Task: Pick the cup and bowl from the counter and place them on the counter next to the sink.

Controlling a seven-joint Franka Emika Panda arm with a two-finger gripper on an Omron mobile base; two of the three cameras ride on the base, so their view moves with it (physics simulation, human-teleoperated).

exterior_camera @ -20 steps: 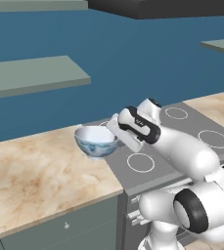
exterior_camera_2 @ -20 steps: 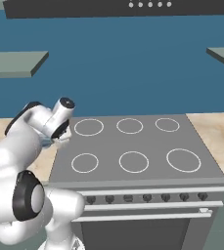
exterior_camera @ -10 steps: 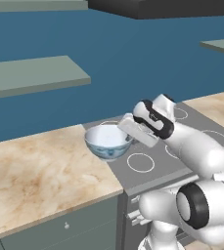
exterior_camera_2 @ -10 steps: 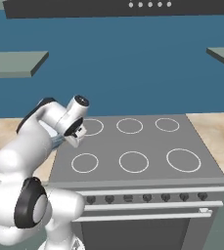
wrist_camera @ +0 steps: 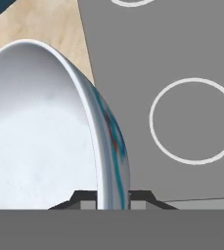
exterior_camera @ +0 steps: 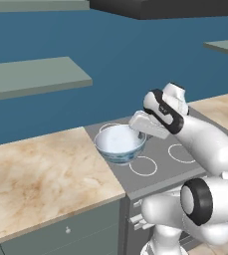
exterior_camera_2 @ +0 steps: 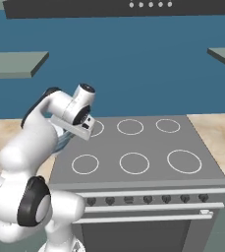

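- The gripper is clamped on the rim of the bowl: in the hand view one dark fingertip sits inside the wall and the other outside it.
- The bowl is carried clear of any surface, above the left edge of the stovetop, just beside the seam with the counter.
- Handling judgement: the bowl looks rigid and glossy, so it is probably slippery under the pads and breakable if dropped or knocked.
- Handling judgement: a pinch at one point of the rim leaves the wide body hanging off to one side; the bowl may pivot in the grasp during fast swings. Slow, level travel is advisable.
- Grasp point judgement: the rim is the only thin section the jaws can span. The present hold is therefore the suitable one.
- Beyond the bowl, white ring burners mark the grey stovetop surface.
- The counter continues past the right edge of the stovetop.
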